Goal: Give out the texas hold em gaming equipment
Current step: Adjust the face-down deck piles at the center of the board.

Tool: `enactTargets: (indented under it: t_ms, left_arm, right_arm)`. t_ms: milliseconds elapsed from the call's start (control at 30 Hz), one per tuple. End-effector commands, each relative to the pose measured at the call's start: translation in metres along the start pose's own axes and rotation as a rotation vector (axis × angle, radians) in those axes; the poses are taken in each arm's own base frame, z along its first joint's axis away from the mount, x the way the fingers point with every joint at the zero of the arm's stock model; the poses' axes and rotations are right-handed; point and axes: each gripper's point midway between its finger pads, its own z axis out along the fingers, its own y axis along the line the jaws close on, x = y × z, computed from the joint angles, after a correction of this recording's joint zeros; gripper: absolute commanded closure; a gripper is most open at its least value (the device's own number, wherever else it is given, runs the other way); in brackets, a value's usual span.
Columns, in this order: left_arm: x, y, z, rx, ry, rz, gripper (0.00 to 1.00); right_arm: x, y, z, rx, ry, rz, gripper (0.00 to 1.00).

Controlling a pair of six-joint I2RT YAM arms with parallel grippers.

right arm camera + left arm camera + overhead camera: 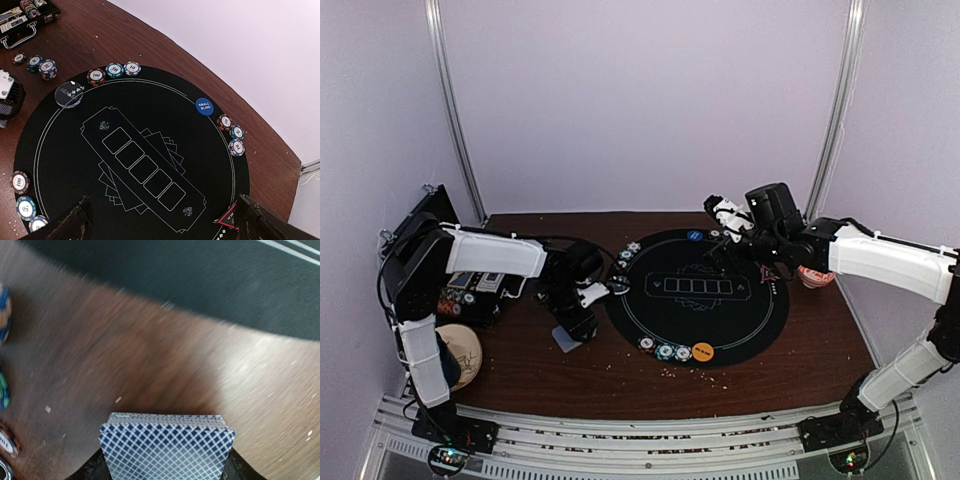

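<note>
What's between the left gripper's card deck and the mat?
Nothing visible. The card deck in the left gripper faces bare table right up to the mat edge. The chips sit off to one side, out of the path.

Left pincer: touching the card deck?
Touching. Left wrist view: the card deck sits wedged between the left pincer's dark fingers, both side edges against them.

Overhead and wrist views sharing mat (pixel 760 320)

pale lilac walls (pixel 640 100), dark wooden table (pixel 570 375)
</note>
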Motion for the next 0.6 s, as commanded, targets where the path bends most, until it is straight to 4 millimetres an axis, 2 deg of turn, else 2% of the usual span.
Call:
enactTargets:
  t_ms: [0,67,233,567]
  left_arm:
    - [0.007,-0.020,0.027,0.043,0.065,0.033,0.39]
    - [0.010,-0.018,0.025,0.032,0.069,0.039,0.32]
    - [0.022,-0.017,0.023,0.021,0.092,0.040,0.04]
    - [0.046,-0.014,0.027,0.014,0.140,0.040,0.02]
  right_arm:
    - [-0.016,-0.008,-0.013,0.029,-0.051,0.008,0.00]
    - [-0.016,-0.008,-0.013,0.031,-0.052,0.008,0.00]
    - [-0.018,-0.009,-0.015,0.035,-0.060,0.006,0.00]
    - [-0.020,-0.010,-0.018,0.038,-0.068,0.009,0.00]
